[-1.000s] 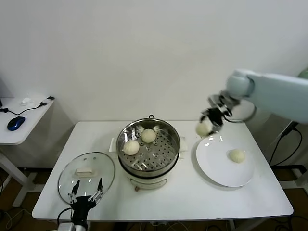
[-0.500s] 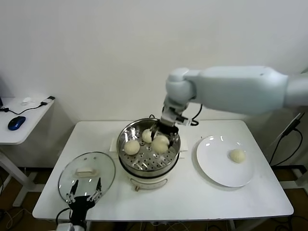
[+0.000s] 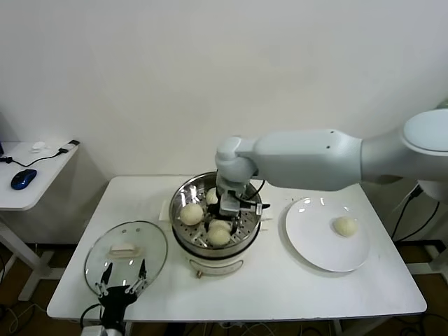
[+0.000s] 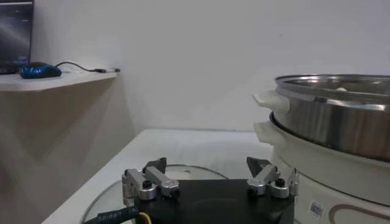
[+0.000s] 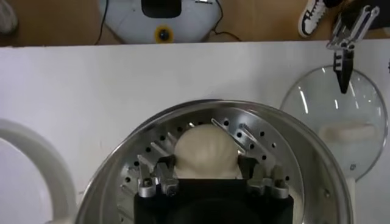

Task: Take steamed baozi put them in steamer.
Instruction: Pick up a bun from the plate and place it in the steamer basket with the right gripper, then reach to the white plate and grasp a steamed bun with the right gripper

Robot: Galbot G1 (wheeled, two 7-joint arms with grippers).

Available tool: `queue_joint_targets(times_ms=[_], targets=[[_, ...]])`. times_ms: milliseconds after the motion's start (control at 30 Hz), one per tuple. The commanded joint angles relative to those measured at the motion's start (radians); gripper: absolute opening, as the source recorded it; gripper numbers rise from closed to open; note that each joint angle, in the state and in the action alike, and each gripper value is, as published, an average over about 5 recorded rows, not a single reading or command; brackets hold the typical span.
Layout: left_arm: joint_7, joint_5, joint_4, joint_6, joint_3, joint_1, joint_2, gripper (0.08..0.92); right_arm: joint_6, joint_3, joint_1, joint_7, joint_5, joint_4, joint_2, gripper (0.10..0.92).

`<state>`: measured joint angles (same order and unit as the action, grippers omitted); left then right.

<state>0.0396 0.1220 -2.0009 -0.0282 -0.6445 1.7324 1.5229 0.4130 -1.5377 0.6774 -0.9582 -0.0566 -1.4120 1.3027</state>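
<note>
The steamer (image 3: 183, 190) stands mid-table; it also shows in the left wrist view (image 4: 341, 115). My right gripper (image 3: 222, 218) reaches down into it and is opening around a steamed baozi (image 3: 219, 235), which rests on or just above the front of the perforated tray. In the right wrist view the gripper (image 5: 207, 163) has that baozi (image 5: 204, 145) between its fingers. Two more baozi lie in the steamer, one at left (image 3: 191, 213), one at the back (image 3: 211, 195) partly hidden by the gripper. A fourth baozi (image 3: 344, 225) lies on the white plate (image 3: 311, 245). My left gripper (image 3: 123, 278) is open, low at the table's front.
The round glass lid (image 3: 126, 248) lies flat left of the steamer, under my left gripper (image 4: 206, 167); it also shows in the right wrist view (image 5: 350, 131). A side table (image 3: 35, 175) with a blue mouse (image 3: 23, 178) stands far left.
My right arm carried a baozi from above the plate leftward over the steamer, then lowered it to the front of the tray. The left arm stayed put.
</note>
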Motion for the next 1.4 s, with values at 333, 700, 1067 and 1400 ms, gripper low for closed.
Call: queue_joint_targets(times_ms=[333, 700, 1067, 1400], targets=[[0.002, -0.001, -0.001, 0.000, 0.004, 0.002, -0.001, 0.823, 0.049, 0.024, 0.071, -0.070, -0.111, 0.029, -0.053, 0.821], [0.000, -0.004, -0.013, -0.002, 0.016, 0.007, -0.003, 0.823, -0.173, -0.203, 0.350, -0.177, -0.510, 0.208, -0.408, 0.823], [-0.002, 0.006, -0.024, -0.004, 0.012, 0.004, -0.004, 0.823, -0.428, -0.158, 0.031, -0.150, -0.340, 0.317, -0.706, 0.823], [-0.006, 0.007, -0.032, -0.005, 0.001, 0.028, 0.003, 0.823, -0.393, 0.232, -0.404, -0.103, -0.157, 0.607, -0.604, 0.823]])
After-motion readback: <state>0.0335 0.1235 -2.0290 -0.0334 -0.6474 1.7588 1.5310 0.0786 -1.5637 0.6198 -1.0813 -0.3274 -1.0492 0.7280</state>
